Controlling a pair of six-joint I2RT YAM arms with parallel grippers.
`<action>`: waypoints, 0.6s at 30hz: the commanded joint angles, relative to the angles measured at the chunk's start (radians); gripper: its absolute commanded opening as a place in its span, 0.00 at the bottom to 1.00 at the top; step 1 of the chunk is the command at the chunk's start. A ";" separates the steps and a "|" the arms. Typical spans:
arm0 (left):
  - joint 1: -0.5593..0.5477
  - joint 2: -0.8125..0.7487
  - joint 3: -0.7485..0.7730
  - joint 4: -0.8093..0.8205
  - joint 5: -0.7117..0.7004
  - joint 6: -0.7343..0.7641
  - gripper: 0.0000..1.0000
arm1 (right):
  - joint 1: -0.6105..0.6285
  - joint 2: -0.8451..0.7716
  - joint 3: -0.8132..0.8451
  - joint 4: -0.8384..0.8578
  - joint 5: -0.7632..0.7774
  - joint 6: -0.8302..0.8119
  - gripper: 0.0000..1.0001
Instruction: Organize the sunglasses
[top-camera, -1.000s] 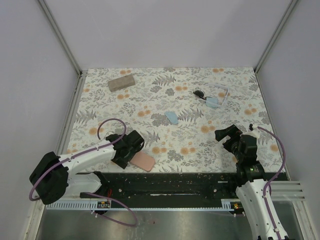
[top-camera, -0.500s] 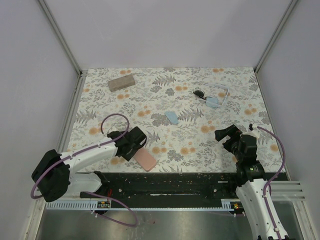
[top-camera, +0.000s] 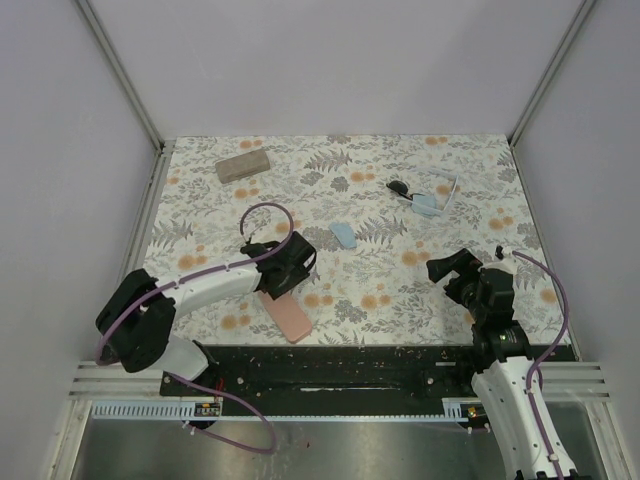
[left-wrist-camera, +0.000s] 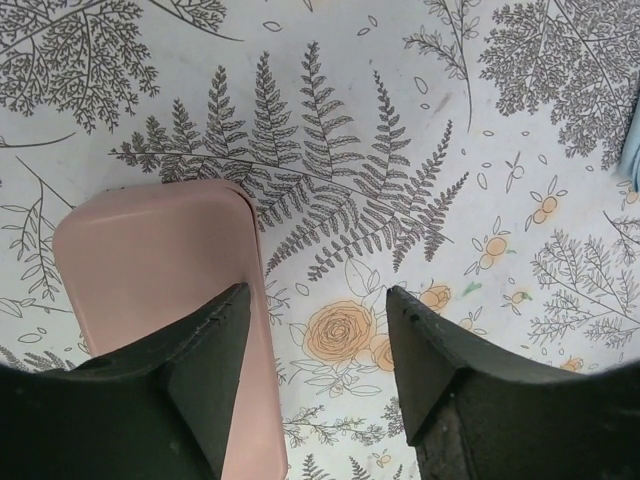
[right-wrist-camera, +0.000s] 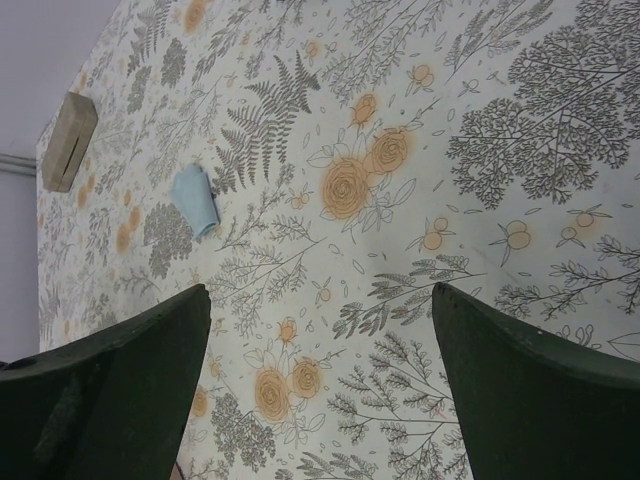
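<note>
The flowered table (top-camera: 200, 200) takes up the whole floor of the booth, and the big change on it is the left arm (top-camera: 205, 288): a second ago its claw was already over the pink case, and now it has swung out toward the middle. Its jaws narrowed on the way from wide to about half. The left claw (top-camera: 292, 264) hangs over the far end of the pink case (top-camera: 291, 320) with its fingers (left-wrist-camera: 205, 350) partly apart and only bare cloth between them, so it has hold of nothing. One finger sits over the case's edge, and I can't tell whether it touches. I'd judge it is done with the case for now and is heading out for something to put in it, so the sorting has hardly begun. The right claw (top-camera: 452, 268) has not budged; it is spread as wide as it goes, empty, near the right front. The tan case (top-camera: 243, 165) lies alone at the far left. The black-framed sunglasses (top-camera: 398, 187) and the white-framed sunglasses (top-camera: 448, 188) sit close together at the far right, well apart from the left claw and straight beyond the right one. One blue cloth (top-camera: 427, 206) lies beside them; the other cloth (top-camera: 343, 235) is just beyond the left claw.
</note>
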 joint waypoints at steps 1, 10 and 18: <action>-0.004 -0.042 0.062 0.040 -0.017 0.119 0.63 | -0.003 0.012 0.009 0.089 -0.105 -0.048 0.99; 0.217 -0.489 -0.143 0.133 0.036 0.302 0.93 | 0.110 0.403 0.079 0.351 -0.368 -0.163 0.91; 0.520 -0.761 -0.165 0.085 0.165 0.579 0.99 | 0.659 0.851 0.384 0.323 -0.121 -0.222 0.91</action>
